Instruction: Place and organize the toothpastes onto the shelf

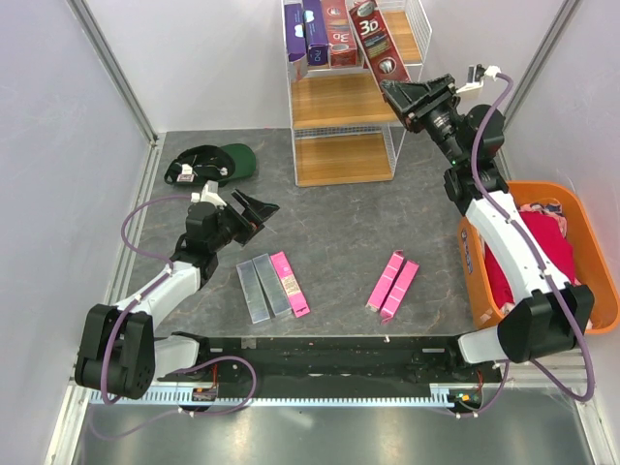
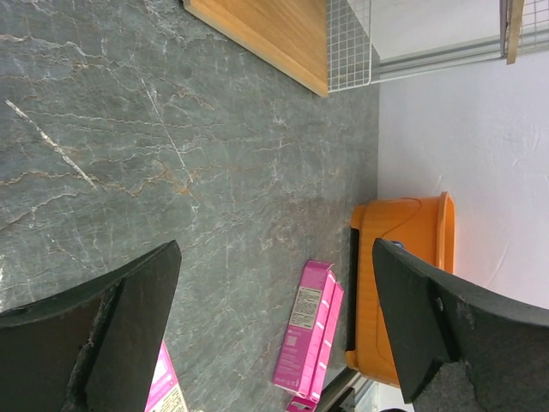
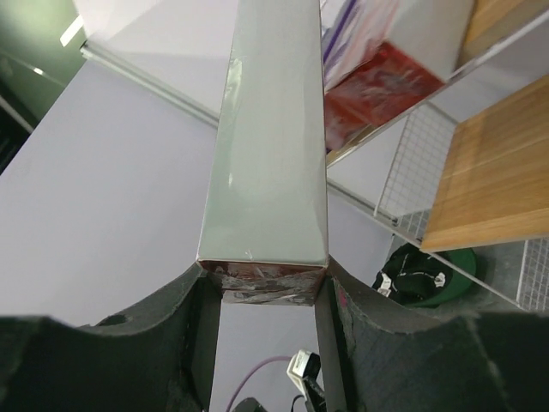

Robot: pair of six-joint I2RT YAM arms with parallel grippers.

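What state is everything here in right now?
Left gripper: open, empty.
Right gripper: shut on dark red carton, at shelf top.
Shelved cartons: lying with ends to the front.
Silver-grey cartons: flat on table.
Pink cartons: flat on table.
Orange basket: holds red cloth.
Green cap: lying on table.

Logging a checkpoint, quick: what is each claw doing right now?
Left claw: open, holding nothing.
Right claw: closed on a red toothpaste box at the top of the shelf.

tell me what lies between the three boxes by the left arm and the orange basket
Two pink boxes, side by side on the table; the rest of that stretch is bare. The top view shows it.
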